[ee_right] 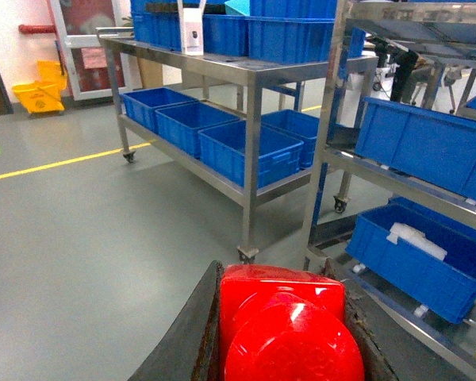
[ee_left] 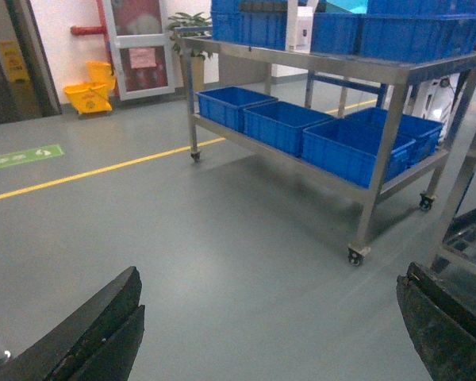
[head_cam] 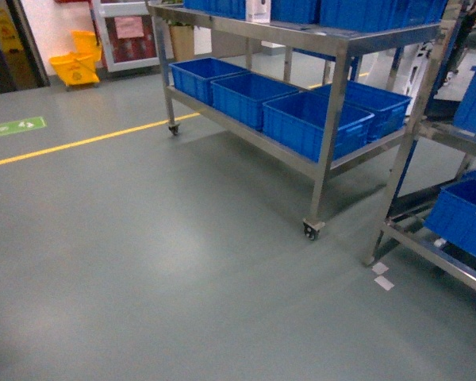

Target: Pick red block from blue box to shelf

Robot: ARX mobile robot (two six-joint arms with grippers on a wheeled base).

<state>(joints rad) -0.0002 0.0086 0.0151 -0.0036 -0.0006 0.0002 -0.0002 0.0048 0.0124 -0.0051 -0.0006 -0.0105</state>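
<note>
now glossy red block (ee_right: pixel 289 329) in right claw (ee_right: pixel 282 317), left claw (ee_left: pixel 262 333) agape.

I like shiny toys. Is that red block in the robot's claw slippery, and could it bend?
The red block looks glossy, so it is probably a bit slippery between the right gripper's fingers. It looks like hard plastic, so it likely stays stiff. It seems small, so probably light.

**Three cameras, one steel cart in common**

The head camera looked forward and slanted down over the grey floor (head_cam: pixel 143 262) toward the shelf (head_cam: pixel 317 119); the left wrist camera sat low, facing that same shelf (ee_left: pixel 365 119) between its fingers (ee_left: pixel 87 333); the right wrist camera faced it from nearer, the red block (ee_right: pixel 289 329) filling its lower edge; all three shared the yellow floor line (head_cam: pixel 87 141).
</note>
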